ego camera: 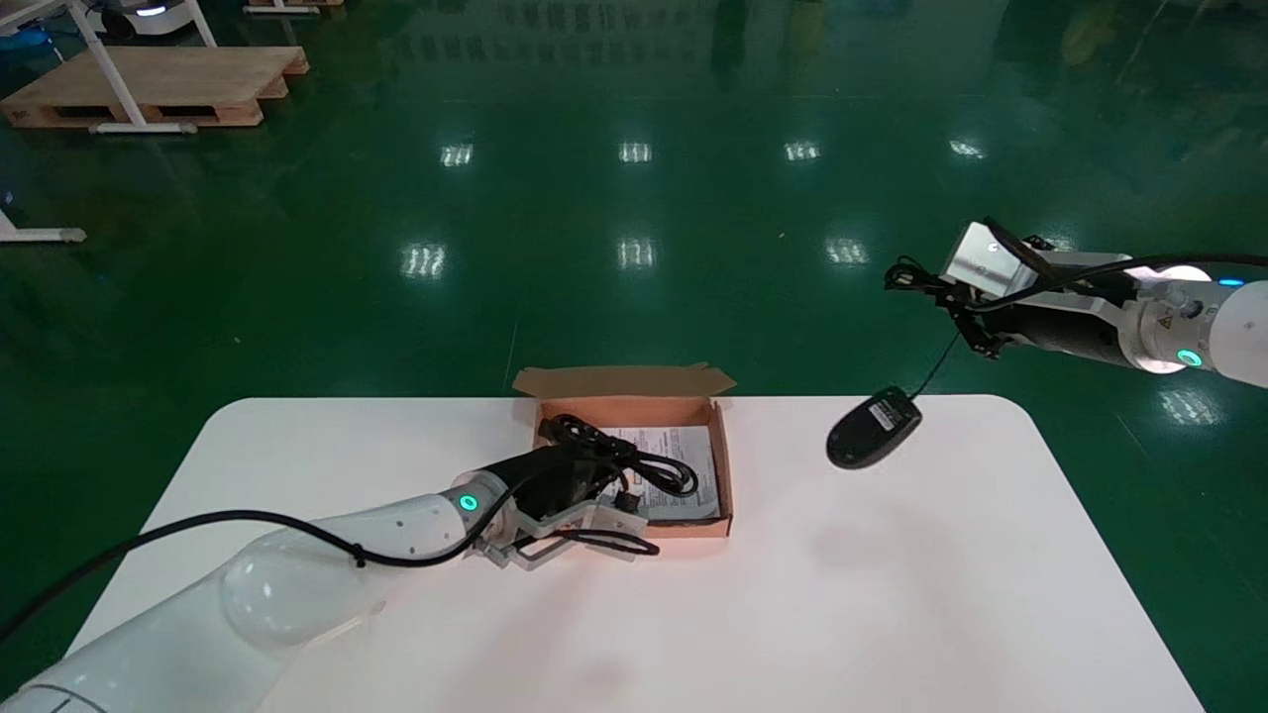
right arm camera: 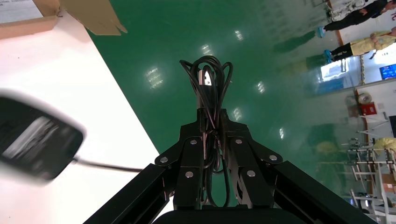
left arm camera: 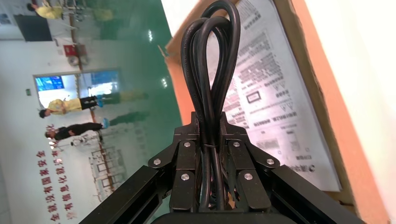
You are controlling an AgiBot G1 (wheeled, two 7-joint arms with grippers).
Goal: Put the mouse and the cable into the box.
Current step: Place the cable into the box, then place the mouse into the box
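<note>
Green glossy workshop floor (ego camera: 634, 297) all round; up front, white round-cornered table (ego camera: 892, 594) w/ open orange-brown cardboard box (ego camera: 725, 465) at far middle, back flap (ego camera: 624, 379) up, printed paper sheet (ego camera: 684, 446) flat on bottom. Left gripper (left arm camera: 210, 133): reaching over box's near-left side, jaws shut tight on thick black bundled cable (left arm camera: 208, 93). Pinched at bundle's waist, prob. to keep loops together & avoid spilling. Free loops poking out ahead of jaws, over sheet, so: in hand and within box walls already. Can't tell if resting on sheet or just above. Right gripper (right arm camera: 211, 122): up in air beyond table's far right corner, well apart from box, jaws closed on coiled end of thin black mouse cord (right arm camera: 208, 93), w/ USB plug (right arm camera: 206, 77) showing in coil. Held by cord rather than body, presumably for easier pinch than on rounded shell. Black oval computer mouse (ego camera: 874, 428): lower than right gripper & on its box side, at end of straight run of cord, tilted w/ label underside showing, by table's far edge, right of box, not touching it. Not touching tabletop but dangling. Judging by this: cable nearly placed, needs release only; mouse not yet in, needs carrying across to box w/o swinging.
</note>
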